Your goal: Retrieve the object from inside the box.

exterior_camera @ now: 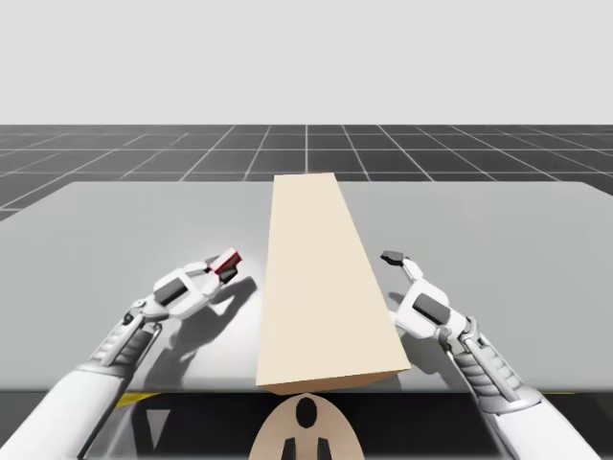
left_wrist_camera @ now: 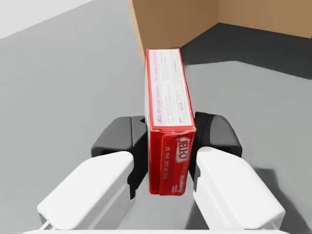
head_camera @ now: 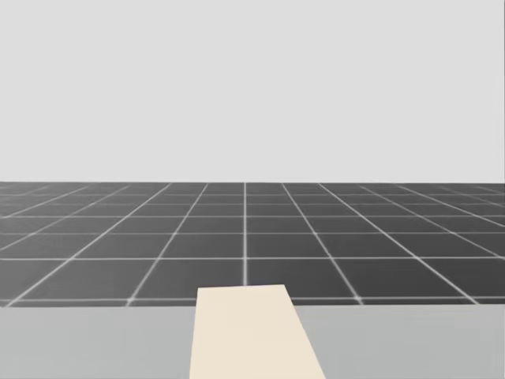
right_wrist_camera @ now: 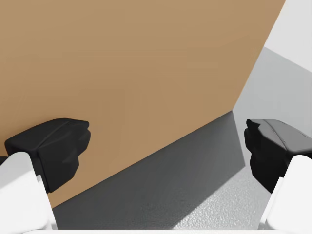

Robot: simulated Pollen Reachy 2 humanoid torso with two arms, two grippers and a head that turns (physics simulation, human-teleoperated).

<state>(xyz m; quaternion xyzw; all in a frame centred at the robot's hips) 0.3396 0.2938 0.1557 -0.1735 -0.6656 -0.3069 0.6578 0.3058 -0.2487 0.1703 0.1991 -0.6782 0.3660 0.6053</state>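
Observation:
A long tan cardboard box (exterior_camera: 321,287) lies down the middle of the grey table (exterior_camera: 115,230); its top (head_camera: 248,335) also shows in the head view. My left gripper (exterior_camera: 226,264) is just left of the box, shut on a small red box (left_wrist_camera: 168,126) whose broad sides are pinched between the dark pads (left_wrist_camera: 119,141). The tan box's wall (left_wrist_camera: 170,24) stands ahead of it. My right gripper (exterior_camera: 397,261) hovers at the box's right side, open and holding nothing. In the right wrist view the brown wall (right_wrist_camera: 126,73) is close ahead of the right gripper (right_wrist_camera: 165,146).
The table's far edge (exterior_camera: 306,182) meets a dark tiled floor (head_camera: 245,237). Bare grey table surface lies to the left of my left arm and to the right of my right arm.

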